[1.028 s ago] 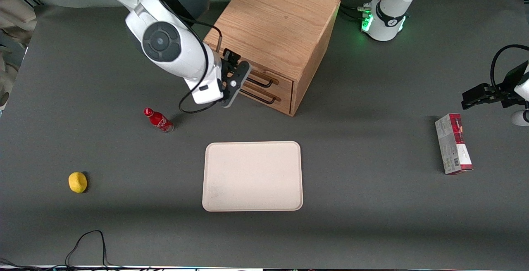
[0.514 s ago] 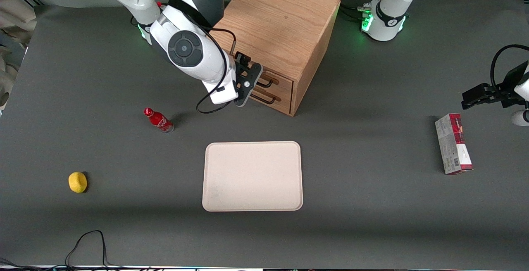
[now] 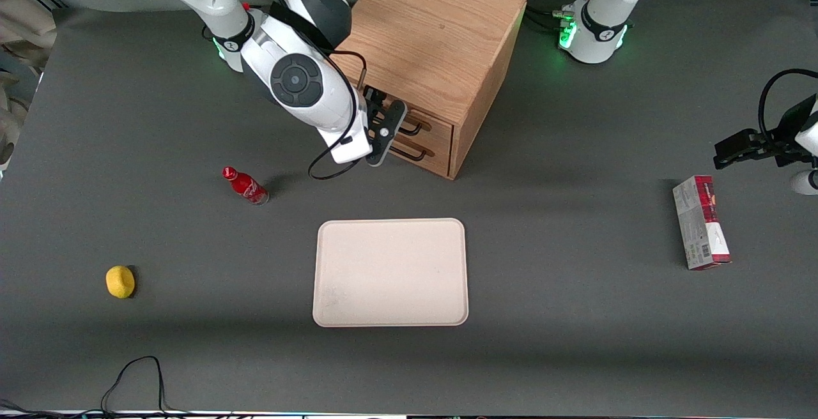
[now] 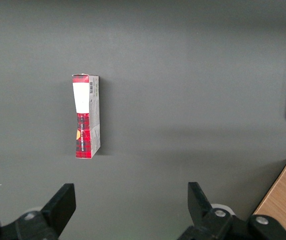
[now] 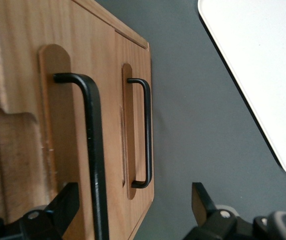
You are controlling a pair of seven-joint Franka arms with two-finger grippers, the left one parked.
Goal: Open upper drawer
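The light oak cabinet (image 3: 434, 42) stands at the back of the table. Its upper drawer (image 3: 436, 126) is closed, with a thin black bar handle (image 3: 413, 129); the lower drawer (image 3: 434, 151) sits beneath it. My right gripper (image 3: 390, 128) is right in front of the drawer fronts, at handle height. In the right wrist view the gripper (image 5: 133, 202) is open wide. The upper drawer's handle (image 5: 94, 150) runs between the fingers, close to one fingertip (image 5: 68, 200). The lower drawer's handle (image 5: 147, 135) shows farther off. Nothing is held.
A cream tray (image 3: 390, 272) lies nearer the camera than the cabinet and shows in the right wrist view (image 5: 262, 65). A red bottle (image 3: 245, 186) and a yellow lemon (image 3: 120, 281) lie toward the working arm's end. A red-and-grey box (image 3: 701, 222) lies toward the parked arm's end.
My right arm has lowered the gripper in front of the drawer fronts toward handle height. The drawers have not moved.
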